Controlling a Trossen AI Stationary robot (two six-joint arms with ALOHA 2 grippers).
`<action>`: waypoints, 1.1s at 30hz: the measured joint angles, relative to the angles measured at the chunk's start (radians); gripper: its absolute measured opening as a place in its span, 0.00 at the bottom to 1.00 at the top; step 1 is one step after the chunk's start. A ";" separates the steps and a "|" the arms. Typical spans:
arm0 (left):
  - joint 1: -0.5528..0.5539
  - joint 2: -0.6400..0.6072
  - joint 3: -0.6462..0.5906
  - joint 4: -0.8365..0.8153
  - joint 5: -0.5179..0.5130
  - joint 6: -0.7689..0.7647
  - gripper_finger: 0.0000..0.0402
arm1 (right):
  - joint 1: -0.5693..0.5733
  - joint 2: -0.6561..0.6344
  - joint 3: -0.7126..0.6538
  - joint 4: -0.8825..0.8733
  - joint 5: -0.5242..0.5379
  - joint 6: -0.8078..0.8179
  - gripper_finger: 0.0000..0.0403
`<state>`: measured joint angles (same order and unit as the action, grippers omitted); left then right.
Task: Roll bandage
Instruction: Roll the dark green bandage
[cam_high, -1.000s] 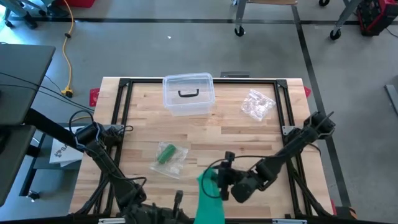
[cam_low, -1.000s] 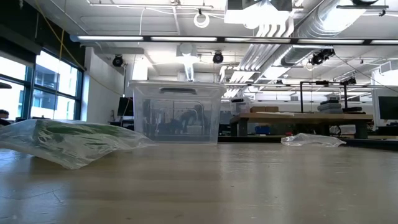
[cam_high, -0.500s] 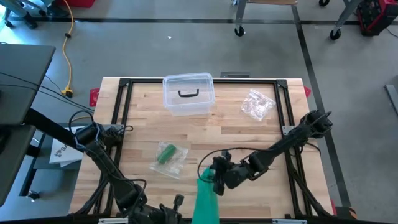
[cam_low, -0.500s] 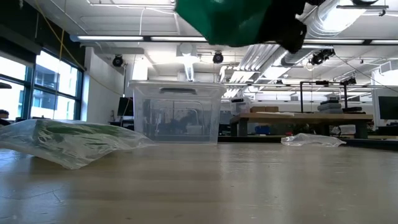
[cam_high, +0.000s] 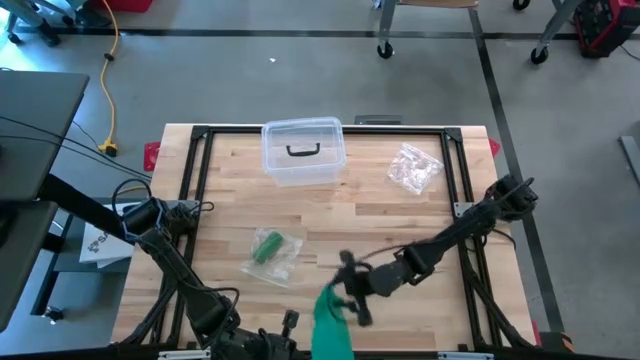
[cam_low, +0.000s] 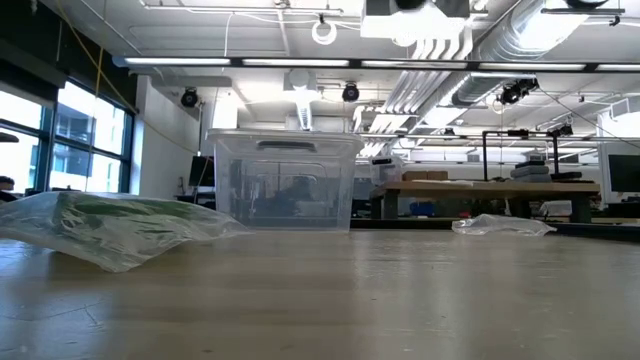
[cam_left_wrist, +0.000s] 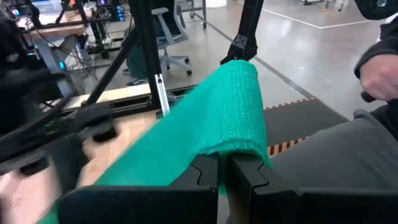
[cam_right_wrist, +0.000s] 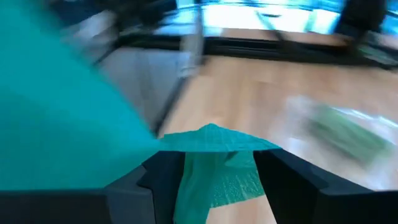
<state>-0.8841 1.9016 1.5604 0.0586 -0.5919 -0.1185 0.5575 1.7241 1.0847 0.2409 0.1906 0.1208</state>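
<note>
A green bandage (cam_high: 330, 325) hangs as a strip over the table's near edge, stretched between my two grippers. My left gripper (cam_left_wrist: 224, 167) is shut on its near end, high at the near edge (cam_high: 290, 325). My right gripper (cam_high: 343, 290) has the strip's far end, and the bandage (cam_right_wrist: 214, 180) fills the gap between its two fingers. The low view shows neither gripper nor the bandage. My left gripper pinches the bandage's near end (cam_left_wrist: 239, 146) between its shut fingers. The cloth drapes over the fingertips as a rounded fold and runs away from them as a flat band, clear of the table. My right gripper has the bandage's far end (cam_right_wrist: 217, 146) between its two fingers, bunched in several layers with a fold on top. The fingers come at it slanting down from the table's right. The strip leaves them toward the near edge, off the wood.
A clear lidded box (cam_high: 303, 150) stands at the far middle. A plastic bag with a green roll (cam_high: 272, 250) lies left of centre, a crumpled clear wrapper (cam_high: 415, 167) at the far right. A person's hand (cam_left_wrist: 379, 68) shows beyond the near edge.
My right gripper has gone a little toward the table's left with the bandage's far end and has tipped and turned at the wrist. Half a second ago the bandage showed at the top of the low view; now it is out of that view.
</note>
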 joint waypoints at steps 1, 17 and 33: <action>0.000 0.000 0.000 -0.002 0.001 0.000 0.00 | 0.004 0.000 0.000 0.003 -0.064 -0.040 0.48; 0.003 -0.001 0.000 -0.004 -0.023 -0.001 0.01 | 0.005 0.000 0.001 0.071 -0.269 0.155 0.49; 0.008 -0.002 0.000 -0.036 -0.023 -0.054 0.01 | -0.014 -0.071 0.001 -0.167 -0.331 -0.269 0.53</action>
<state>-0.8765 1.8992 1.5608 0.0224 -0.6144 -0.1723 0.5432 1.6535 1.0855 0.0740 -0.1400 -0.1478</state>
